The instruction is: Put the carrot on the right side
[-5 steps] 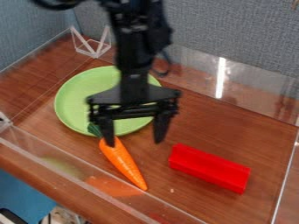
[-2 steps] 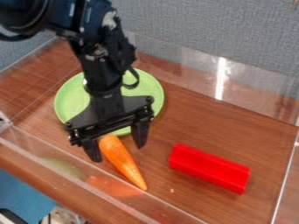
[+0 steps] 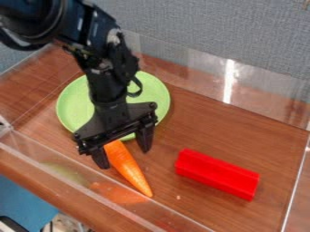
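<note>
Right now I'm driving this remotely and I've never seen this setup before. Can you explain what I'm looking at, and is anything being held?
There is one picture, taken from a fixed camera looking down at the table from the front. The dark jointed machine is a robot arm; at its tip is a gripper, two black fingers that can pinch. It points down with its fingers open, straddling the thick end of the carrot, an orange toy lying on the wooden table. Nothing is held yet. Behind the arm lies a green plate. To the right of the carrot lies a red block. Clear plastic walls surround the table.
</note>
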Tool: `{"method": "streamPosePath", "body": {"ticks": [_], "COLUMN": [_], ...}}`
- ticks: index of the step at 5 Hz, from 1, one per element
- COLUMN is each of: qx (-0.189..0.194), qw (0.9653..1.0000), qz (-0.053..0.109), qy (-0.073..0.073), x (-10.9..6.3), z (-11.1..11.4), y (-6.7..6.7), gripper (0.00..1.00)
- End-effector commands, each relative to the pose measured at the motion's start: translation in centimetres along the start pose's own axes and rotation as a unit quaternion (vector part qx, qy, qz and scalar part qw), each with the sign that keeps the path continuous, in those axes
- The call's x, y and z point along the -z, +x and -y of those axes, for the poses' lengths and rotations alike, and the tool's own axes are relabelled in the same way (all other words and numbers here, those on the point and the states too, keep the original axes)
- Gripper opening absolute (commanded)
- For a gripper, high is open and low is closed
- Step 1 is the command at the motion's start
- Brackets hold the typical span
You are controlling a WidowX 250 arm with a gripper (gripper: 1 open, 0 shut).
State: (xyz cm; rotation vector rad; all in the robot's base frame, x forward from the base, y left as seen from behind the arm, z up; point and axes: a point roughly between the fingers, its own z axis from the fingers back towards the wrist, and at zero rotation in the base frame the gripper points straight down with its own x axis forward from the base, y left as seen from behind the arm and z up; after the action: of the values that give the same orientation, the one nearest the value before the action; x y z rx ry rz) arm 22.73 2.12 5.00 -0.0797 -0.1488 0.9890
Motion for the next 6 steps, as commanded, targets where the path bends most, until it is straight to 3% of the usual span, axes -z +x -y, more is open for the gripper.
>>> {"method": "streamPosePath", "body": {"ticks": [1,5,6], "qx": [-0.015,-0.038,-0.023], "qw": [0.9996,0.9974,0.9977], "qz": [0.022,0.06,0.063], "qy": [-0.011,-0.005,-0.003], "x": [-0.6,0.3,1.3], "z": [0.2,0.2,-0.3], "y": [1.4,2.5,1.6], "gripper": [1.0,1.0,1.0]}}
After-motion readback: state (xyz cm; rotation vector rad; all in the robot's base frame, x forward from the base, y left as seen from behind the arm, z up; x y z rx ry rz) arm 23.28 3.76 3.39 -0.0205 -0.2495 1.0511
